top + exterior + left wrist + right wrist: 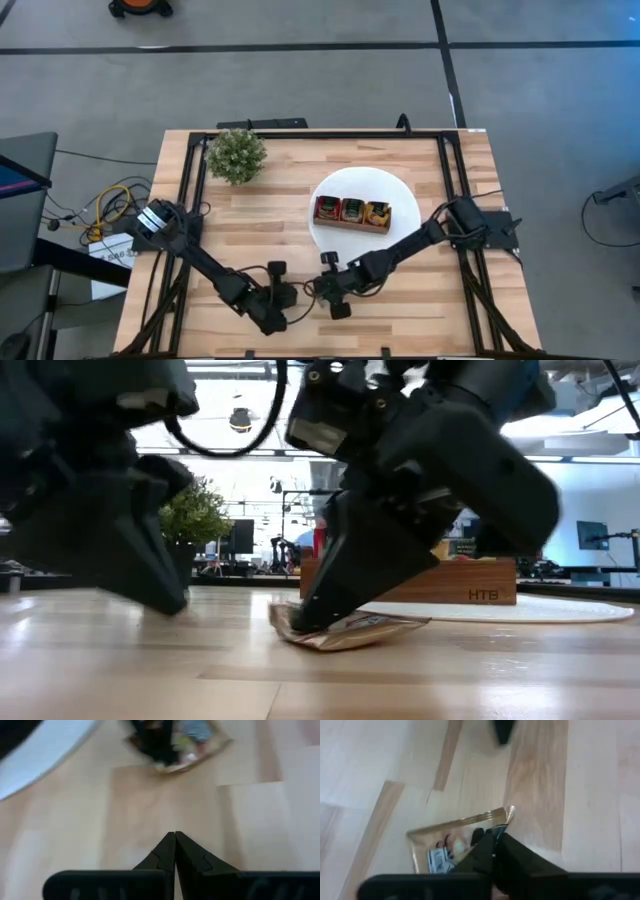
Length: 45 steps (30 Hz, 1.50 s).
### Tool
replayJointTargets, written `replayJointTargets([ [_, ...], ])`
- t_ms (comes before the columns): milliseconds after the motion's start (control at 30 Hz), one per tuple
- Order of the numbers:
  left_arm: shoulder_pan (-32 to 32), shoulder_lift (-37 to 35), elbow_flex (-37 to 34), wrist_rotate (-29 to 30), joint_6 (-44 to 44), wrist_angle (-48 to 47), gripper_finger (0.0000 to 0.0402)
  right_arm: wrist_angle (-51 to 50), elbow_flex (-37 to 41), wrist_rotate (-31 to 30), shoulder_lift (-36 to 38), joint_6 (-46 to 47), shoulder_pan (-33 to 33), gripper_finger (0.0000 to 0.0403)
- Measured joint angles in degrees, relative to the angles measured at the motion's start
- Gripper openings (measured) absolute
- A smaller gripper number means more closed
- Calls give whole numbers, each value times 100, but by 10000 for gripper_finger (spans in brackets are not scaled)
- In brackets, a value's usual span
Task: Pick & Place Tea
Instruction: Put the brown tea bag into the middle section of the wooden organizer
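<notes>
Right gripper is down on the table, fingers pinched nearly together on one edge of a tea sachet; the sachet lies flat on the wood near the front edge, just short of the white plate, not yet lifted. Looks like the grasp step, so the lift and carry to the wooden tray are left. The tray sits on the plate, and its three compartments already show red and yellow packets, so some of the job looks done. Left gripper is fully shut, empty, moving low over the table just beside the right one, close enough to crowd the lift. The plant is at the back left, well clear.
</notes>
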<state>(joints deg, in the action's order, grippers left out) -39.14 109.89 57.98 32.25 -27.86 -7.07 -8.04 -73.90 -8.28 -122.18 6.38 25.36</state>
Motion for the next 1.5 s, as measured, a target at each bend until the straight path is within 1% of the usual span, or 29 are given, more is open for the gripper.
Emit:
replayJointTargets([
  [67,-51,-125,0,270,-196,-262,0,-91,14,-22,101,-28,29,12],
  [133,-111,-195,2,563,-376,-477,0,-206,38,-207,221,-41,79,10],
  [233,-180,-236,0,905,-521,-678,0,-544,58,-858,497,-31,182,13],
  [333,-223,-239,1,1032,-616,-824,0,-1022,41,-2011,947,139,279,3],
  [467,-221,-239,0,1089,-750,-907,0,-2118,43,-4114,1466,418,403,5],
  [533,-221,-239,0,1110,-763,-943,0,-2742,39,-5069,1708,726,418,3],
  [600,-220,-239,0,1114,-778,-940,0,-3411,36,-5710,1836,1245,382,2],
  [700,-221,-239,0,1112,-780,-940,0,-4257,39,-6313,1783,2176,267,3],
  [767,-221,-239,0,1112,-782,-942,0,-4460,215,-6523,1777,2664,197,2],
  [800,-221,-239,0,1112,-782,-941,0,-4324,403,-6560,1784,2782,146,1],
  [900,-219,-239,0,1108,-784,-938,0,-3689,1101,-6512,1809,2853,16,1],
  [1000,-221,-239,0,1108,-782,-936,0,-2843,1586,-6502,1907,2769,-87,1],
  [1100,-216,-239,0,1108,-782,-938,0,-2006,1882,-6264,1881,2207,-128,1],
  [1167,-212,-239,0,1108,-782,-933,0,-1386,1973,-6252,1879,1700,-140,1],
  [1267,-210,-239,0,1108,-782,-933,0,-731,2041,-6236,1877,1038,-178,0],
  [1400,-210,-237,0,1108,-782,-914,0,-274,2103,-6274,1877,380,-270,0],
  [1500,-210,-237,0,1108,-782,-914,0,10,2186,-6445,1879,14,-287,0],
])
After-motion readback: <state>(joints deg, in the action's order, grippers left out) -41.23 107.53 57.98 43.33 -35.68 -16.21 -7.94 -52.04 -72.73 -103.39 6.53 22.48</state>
